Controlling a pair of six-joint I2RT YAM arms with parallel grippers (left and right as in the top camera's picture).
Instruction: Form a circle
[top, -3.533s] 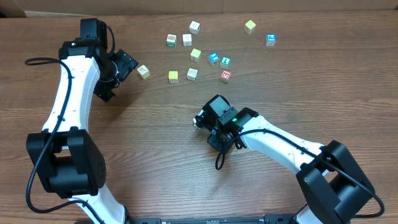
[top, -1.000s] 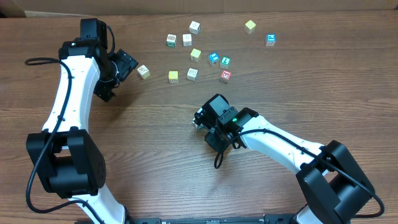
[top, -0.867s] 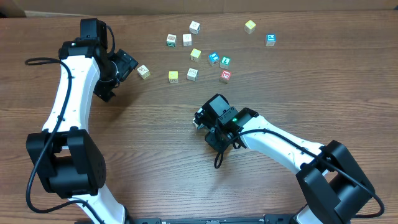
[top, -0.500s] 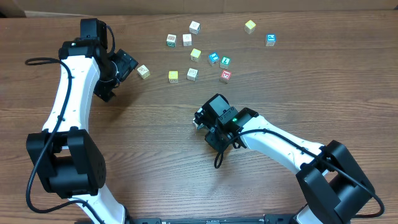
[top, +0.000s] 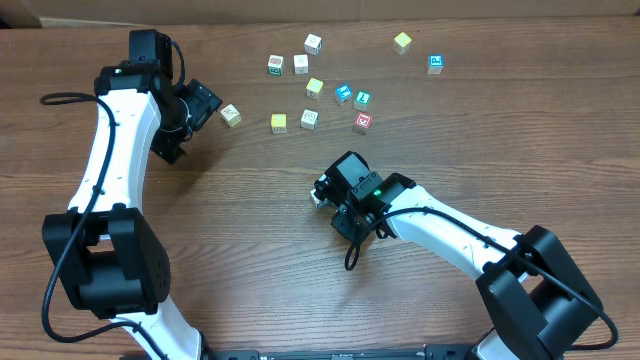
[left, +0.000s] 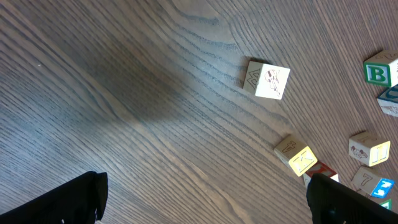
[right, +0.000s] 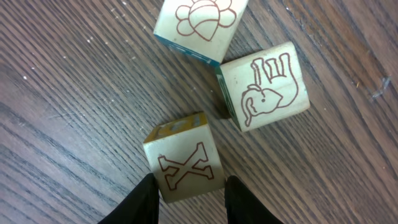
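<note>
The circle is a tight clump of cream cubes on the wood in the right wrist view: a flower cube (right: 199, 25), an elephant cube (right: 267, 87) and an X cube (right: 183, 165) with red-brown outlines. My right gripper (right: 189, 199) is shut on the X cube, one black finger (right: 140, 205) against each side. From overhead the right gripper (top: 322, 192) hides most of the clump. My left gripper (top: 205, 103) is open and holds nothing, just left of a lone cream cube (top: 231, 115). That cube (left: 267, 79) lies ahead of the wide-spread left fingertips (left: 81, 199).
Several loose cubes lie scattered at the table's far middle, among them blue-faced cubes (top: 343, 94), yellow cubes (top: 278, 122) and a red-faced cube (top: 363, 122). Two more sit far right (top: 435, 64). The right arm stretches toward the lower right corner.
The right jaws have narrowed a little onto the X cube. The left arm and the scattered cubes have not moved.
</note>
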